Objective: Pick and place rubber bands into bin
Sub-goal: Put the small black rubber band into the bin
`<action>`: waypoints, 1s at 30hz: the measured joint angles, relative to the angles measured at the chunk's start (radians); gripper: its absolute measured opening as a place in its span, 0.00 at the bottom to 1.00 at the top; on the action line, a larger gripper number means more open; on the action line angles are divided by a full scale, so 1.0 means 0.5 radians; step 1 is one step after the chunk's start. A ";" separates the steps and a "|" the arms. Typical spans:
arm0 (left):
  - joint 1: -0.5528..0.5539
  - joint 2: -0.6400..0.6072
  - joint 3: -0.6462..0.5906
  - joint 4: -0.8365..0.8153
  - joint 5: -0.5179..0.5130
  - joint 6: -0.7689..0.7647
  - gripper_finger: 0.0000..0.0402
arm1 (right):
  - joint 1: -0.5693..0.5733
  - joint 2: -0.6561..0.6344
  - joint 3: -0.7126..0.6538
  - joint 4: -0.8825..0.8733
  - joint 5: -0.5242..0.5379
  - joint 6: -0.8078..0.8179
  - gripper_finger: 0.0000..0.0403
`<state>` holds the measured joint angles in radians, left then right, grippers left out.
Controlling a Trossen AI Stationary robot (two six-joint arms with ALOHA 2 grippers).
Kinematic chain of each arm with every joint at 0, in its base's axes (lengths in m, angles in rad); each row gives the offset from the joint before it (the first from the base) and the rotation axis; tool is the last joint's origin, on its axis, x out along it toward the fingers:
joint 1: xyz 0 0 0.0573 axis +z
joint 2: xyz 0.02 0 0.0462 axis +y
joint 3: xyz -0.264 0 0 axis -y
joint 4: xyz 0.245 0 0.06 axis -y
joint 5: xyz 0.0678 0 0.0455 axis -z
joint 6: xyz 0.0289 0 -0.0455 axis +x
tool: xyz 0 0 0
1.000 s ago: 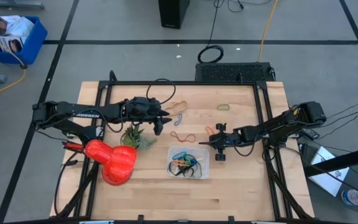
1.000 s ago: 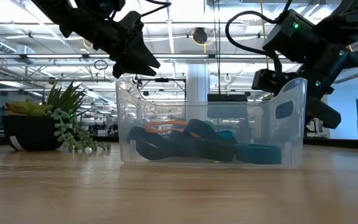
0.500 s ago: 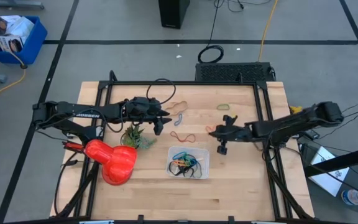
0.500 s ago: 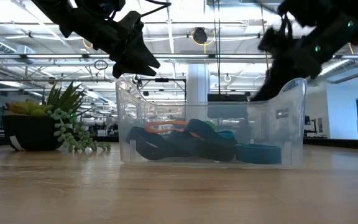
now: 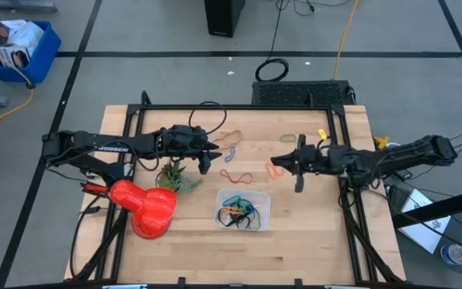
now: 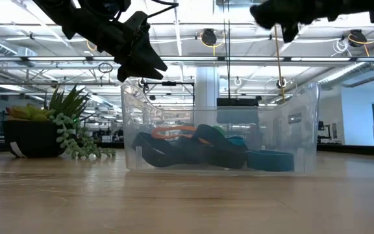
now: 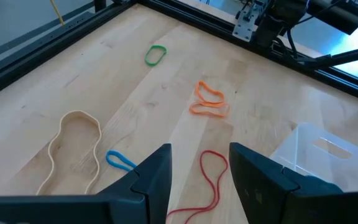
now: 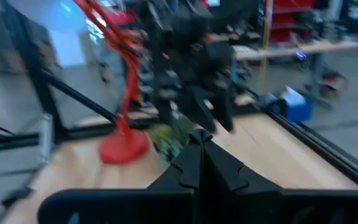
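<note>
The right gripper (image 5: pixel 297 164) was seen right of centre in the high view, its fingers pressed together on nothing, with an orange rubber band (image 5: pixel 277 168) just beside it to the left. The left gripper (image 5: pixel 206 157), left of centre, was held with its fingers (image 7: pixel 157 177) parted and empty; a red rubber band (image 7: pixel 207 180), a blue one (image 7: pixel 120 161) and a tan loop (image 7: pixel 73 146) were spread beyond it. A green band (image 5: pixel 288 138) lay toward the upper right. Lower centre, the clear bin (image 5: pixel 264 209) was filled with tangled blue, black and orange bands (image 5: pixel 237 210).

left hand (image 7: pixel 199 171) open above red band (image 7: pixel 207 180); orange (image 7: pixel 209 101), green (image 7: pixel 155 55), tan (image 7: pixel 73 146), blue (image 7: pixel 120 161) bands apart.
</note>
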<state>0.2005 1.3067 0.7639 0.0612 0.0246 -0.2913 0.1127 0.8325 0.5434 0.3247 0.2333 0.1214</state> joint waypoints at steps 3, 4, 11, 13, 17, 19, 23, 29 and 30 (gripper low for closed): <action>0.000 0.000 0.000 0.000 0.000 -0.001 0.42 | 0.000 -0.038 0.001 0.038 -0.051 -0.010 0.00; 0.000 0.001 0.000 0.000 0.000 -0.001 0.42 | 0.000 -0.042 0.001 0.034 -0.051 -0.011 0.00; 0.000 0.000 0.000 0.000 0.000 0.005 0.42 | 0.000 -0.009 0.002 0.064 -0.105 -0.024 0.00; 0.000 0.000 0.000 0.002 0.000 0.008 0.42 | 0.001 0.023 0.035 0.049 -0.106 -0.023 0.00; 0.000 0.000 0.000 0.002 0.000 0.011 0.42 | 0.027 0.155 0.244 -0.219 -0.104 -0.050 0.00; 0.000 0.000 0.000 0.002 0.000 0.016 0.42 | 0.052 0.267 0.414 -0.423 -0.105 -0.082 0.00; 0.000 0.000 0.000 0.002 0.000 0.015 0.42 | 0.117 0.556 0.799 -0.832 -0.105 -0.160 0.00; 0.000 0.001 0.000 0.001 -0.001 0.015 0.42 | 0.208 1.039 1.239 -1.236 -0.172 -0.185 0.00; 0.000 0.000 0.000 -0.002 0.000 0.015 0.42 | 0.215 1.111 1.271 -1.239 -0.210 -0.184 0.00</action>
<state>0.2005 1.3069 0.7639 0.0603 0.0246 -0.2836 0.2202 1.3878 1.1791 -0.2948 0.1283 0.0294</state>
